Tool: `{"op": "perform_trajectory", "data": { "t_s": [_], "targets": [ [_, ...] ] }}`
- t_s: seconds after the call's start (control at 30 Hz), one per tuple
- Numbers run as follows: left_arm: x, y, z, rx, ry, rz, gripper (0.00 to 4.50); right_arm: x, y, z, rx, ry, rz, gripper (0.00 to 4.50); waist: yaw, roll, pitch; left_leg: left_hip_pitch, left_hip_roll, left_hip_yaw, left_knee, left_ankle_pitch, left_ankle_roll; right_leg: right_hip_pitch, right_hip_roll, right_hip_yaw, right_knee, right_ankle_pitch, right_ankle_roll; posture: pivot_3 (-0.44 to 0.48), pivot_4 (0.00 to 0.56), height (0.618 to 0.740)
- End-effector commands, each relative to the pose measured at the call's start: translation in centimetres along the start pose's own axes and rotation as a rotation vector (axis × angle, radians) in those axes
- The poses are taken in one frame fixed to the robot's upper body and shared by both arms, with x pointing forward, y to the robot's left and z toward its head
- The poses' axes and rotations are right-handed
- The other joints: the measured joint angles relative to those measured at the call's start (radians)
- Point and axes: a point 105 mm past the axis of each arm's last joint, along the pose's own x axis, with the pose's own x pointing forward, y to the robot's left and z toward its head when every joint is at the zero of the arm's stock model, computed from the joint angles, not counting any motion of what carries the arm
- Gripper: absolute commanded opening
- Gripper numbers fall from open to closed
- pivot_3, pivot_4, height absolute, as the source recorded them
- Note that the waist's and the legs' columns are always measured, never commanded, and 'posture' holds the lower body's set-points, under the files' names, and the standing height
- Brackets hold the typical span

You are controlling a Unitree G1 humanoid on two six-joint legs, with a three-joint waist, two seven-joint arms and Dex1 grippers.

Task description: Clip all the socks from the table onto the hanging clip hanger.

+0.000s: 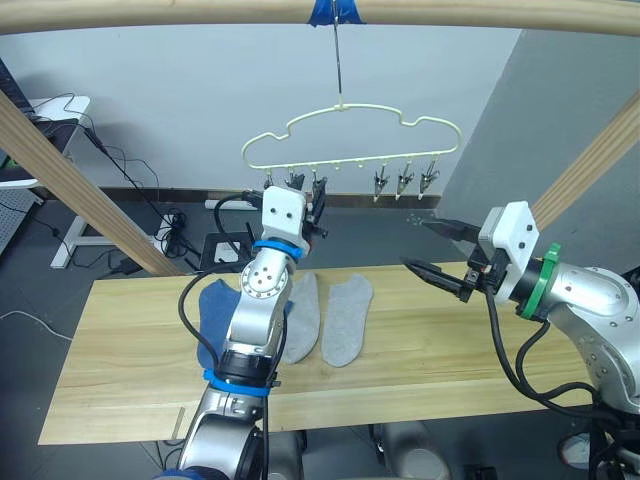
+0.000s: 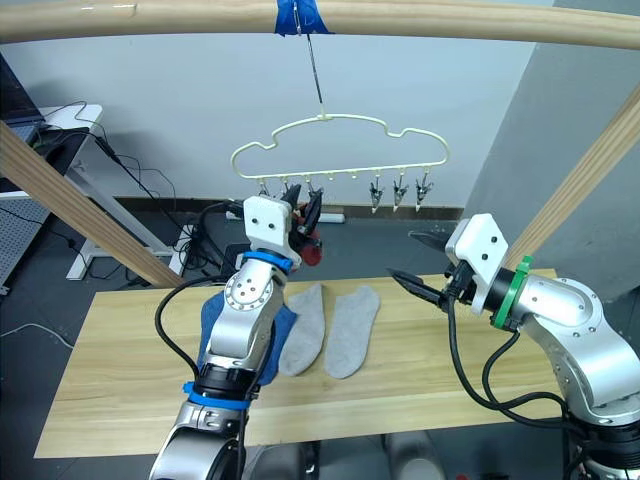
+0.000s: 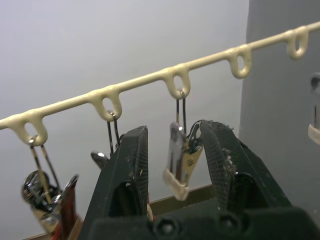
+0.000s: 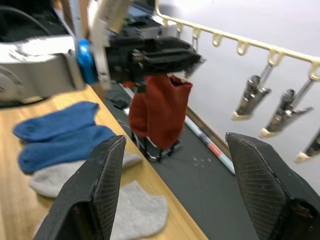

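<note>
Up near the top centre of the frame, the thin pale yellow-green wire clip hanger [image 1: 350, 135] with its cloud-shaped outline hangs by a metal hook from a round wooden beam [image 1: 200, 12]. The left tool [image 3: 175, 165] is raised right at the hanger's bar; its two black fingers stand apart on either side of one small silver clip [image 3: 180, 162], which dangles between them, apparently not yet squeezed. Two rust-red knit socks [image 4: 160, 112] hang just beside that tool, already on the hanger's left-hand clips as far as I can judge. The three clips at the right end of the bar [image 1: 405, 182] hang bare.

Below, on the pale wooden plank bench [image 1: 450, 350], two blue socks [image 4: 60, 135] and two light grey socks [image 2: 330, 330] lie side by side, long axes running away from the robot, left of centre. The right tool [image 1: 435, 250] hovers open and empty over the bench's right half, well apart from them. The left arm is nearer the socks, directly above the blue pair. I see no containers.
</note>
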Motion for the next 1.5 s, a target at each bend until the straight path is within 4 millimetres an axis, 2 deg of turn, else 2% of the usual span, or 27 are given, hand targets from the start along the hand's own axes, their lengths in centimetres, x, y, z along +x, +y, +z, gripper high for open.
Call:
{"op": "perform_trajectory", "data": {
  "t_s": [0.03, 0.37, 0.6, 1.03, 1.5],
  "targets": [
    [0.5, -0.4, 1.5, 0.006, -0.065, 0.009, 1.79, -0.3, 0.0, 1.1, -0.029, -0.031, 0.014, 3.35, 0.0, 0.0, 0.0, 0.0, 0.0, 0.0, 0.0, 0.0, 0.0, 0.0, 0.0, 0.0, 0.0, 0.0, 0.0, -0.25, 0.244, 0.74],
    [-0.6, -0.5, 1.6, 0.023, -0.084, 0.033, 1.79, -0.4, 0.1, 1.1, -0.033, -0.027, 0.018, 3.35, -0.002, 0.0, 0.0, 0.0, 0.0, 0.0, 0.0, 0.0, 0.0, 0.0, 0.0, 0.0, 0.0, 0.0, 0.0, -0.253, 0.244, 0.74],
    [-1.3, -0.7, 0.9, 0.027, -0.049, 0.041, 1.79, -0.4, 0.3, 0.9, -0.03, -0.026, 0.012, 3.35, -0.001, 0.0, 0.0, 0.0, 0.0, 0.0, 0.0, 0.0, 0.0, 0.0, 0.0, 0.0, 0.0, 0.0, 0.0, -0.251, 0.243, 0.74],
    [-0.6, -0.8, 0.2, 0.02, -0.01, 0.015, 1.79, -0.3, 0.5, 0.8, -0.011, -0.023, 0.026, 3.35, -0.001, 0.0, 0.0, 0.0, 0.0, 0.0, 0.0, 0.0, 0.0, 0.0, 0.0, 0.0, 0.0, 0.0, 0.0, -0.249, 0.244, 0.74],
    [-0.2, -0.9, 0.7, 0.029, -0.025, 0.001, 1.79, -0.3, 0.8, 0.7, 0.003, -0.024, 0.035, 3.35, -0.001, 0.0, 0.0, 0.0, 0.0, 0.0, 0.0, 0.0, 0.0, 0.0, 0.0, 0.0, 0.0, 0.0, 0.0, -0.247, 0.247, 0.74]
  ]
}}
